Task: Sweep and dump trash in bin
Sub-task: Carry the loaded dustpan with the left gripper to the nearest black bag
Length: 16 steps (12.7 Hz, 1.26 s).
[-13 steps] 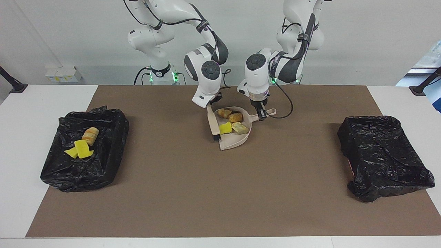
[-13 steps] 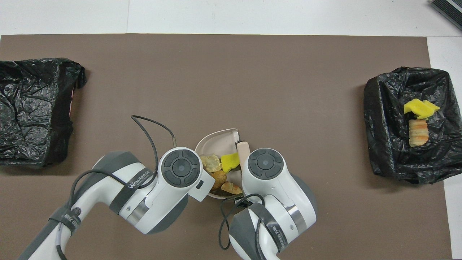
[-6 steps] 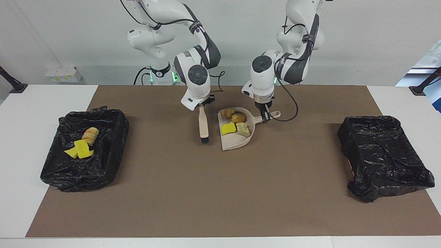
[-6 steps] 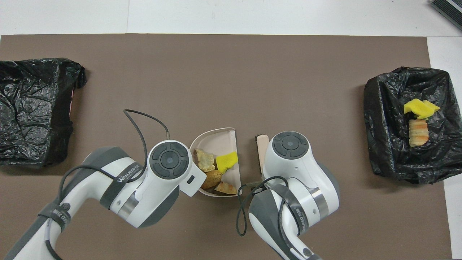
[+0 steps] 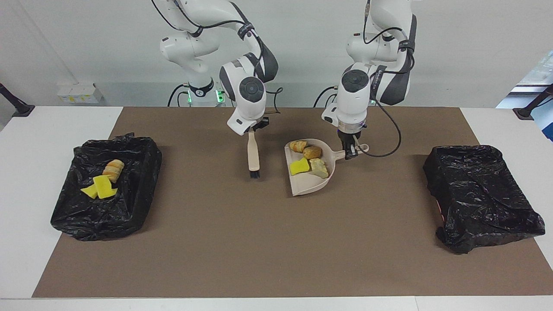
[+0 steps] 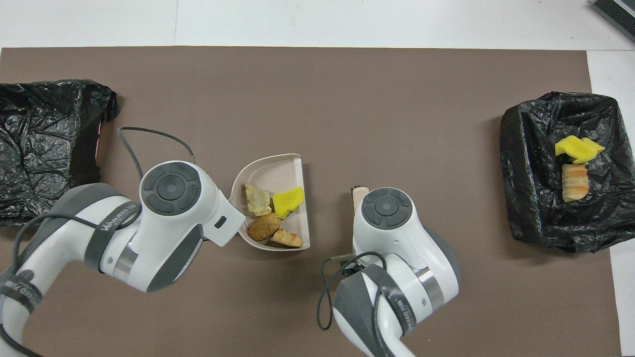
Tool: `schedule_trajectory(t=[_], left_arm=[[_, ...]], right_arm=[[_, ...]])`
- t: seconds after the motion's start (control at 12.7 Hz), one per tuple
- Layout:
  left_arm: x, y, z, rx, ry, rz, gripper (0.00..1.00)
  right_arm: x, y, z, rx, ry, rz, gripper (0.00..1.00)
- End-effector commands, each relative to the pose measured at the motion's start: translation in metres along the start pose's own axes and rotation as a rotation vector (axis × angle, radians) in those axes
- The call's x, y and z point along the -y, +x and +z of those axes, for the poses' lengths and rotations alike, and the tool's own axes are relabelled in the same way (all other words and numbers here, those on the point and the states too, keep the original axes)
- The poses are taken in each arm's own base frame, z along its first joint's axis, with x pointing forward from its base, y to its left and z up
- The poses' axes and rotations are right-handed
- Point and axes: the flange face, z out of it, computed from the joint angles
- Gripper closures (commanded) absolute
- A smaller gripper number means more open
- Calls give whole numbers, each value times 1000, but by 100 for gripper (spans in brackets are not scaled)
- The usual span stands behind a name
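Facing view: left gripper hangs upright, clamped on the dustpan handle; right gripper grips the brush; overhead, both grippers are hidden under their wrists.

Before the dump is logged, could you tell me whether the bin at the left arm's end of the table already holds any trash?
No: that bin shows only its black liner, with no trash in it.

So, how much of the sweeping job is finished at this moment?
Done: four trash pieces lie in the dustpan; other pieces already lie in the bin at the right arm's end. In hand: left gripper holds the dustpan, right gripper the brush. Left: dumping.
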Motion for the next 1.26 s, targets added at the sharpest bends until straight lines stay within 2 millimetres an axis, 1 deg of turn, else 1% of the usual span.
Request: schedule_trajectory(t=[0.0,0.16,0.24,0.32,0.39,0.47,0.55,0.71,0.79,0.87,0.95,1.03,1.11,1.18], left_arm=[[10,-59,-32,-23,8,9,100],[21,-101,-45,-24,21,14,100],[30,-127,-51,-21,21,1,100],[38,-161,-57,-13,-3,-24,100],[45,-195,-66,-16,-27,-51,100],[50,-225,-70,-44,-46,-90,100],[54,-257,-72,-64,-42,-133,100],[62,-320,-72,-70,-24,-184,100],[69,-352,-70,-75,-13,-177,100],[77,-374,-76,-78,9,-152,100],[84,-397,-79,-79,26,-155,100],[86,-422,-81,-76,40,-172,100],[92,-447,-80,-68,50,-167,100],[103,-468,-80,-61,69,-139,100]], right_arm=[[49,-24,10,-47,3,49,100],[73,-35,20,-35,18,38,100],[83,-42,22,-16,38,32,100],[90,-47,25,-6,42,23,100],[93,-47,31,4,38,16,100],[94,-46,35,9,36,10,100],[95,-48,36,17,46,14,100],[95,-52,45,28,40,17,100],[94,-52,48,28,39,19,85],[95,-52,47,30,38,18,49],[97,-51,43,23,33,16,0],[99,-49,35,21,37,15,0],[98,-47,27,21,37,17,0],[95,-44,14,27,38,21,0]])
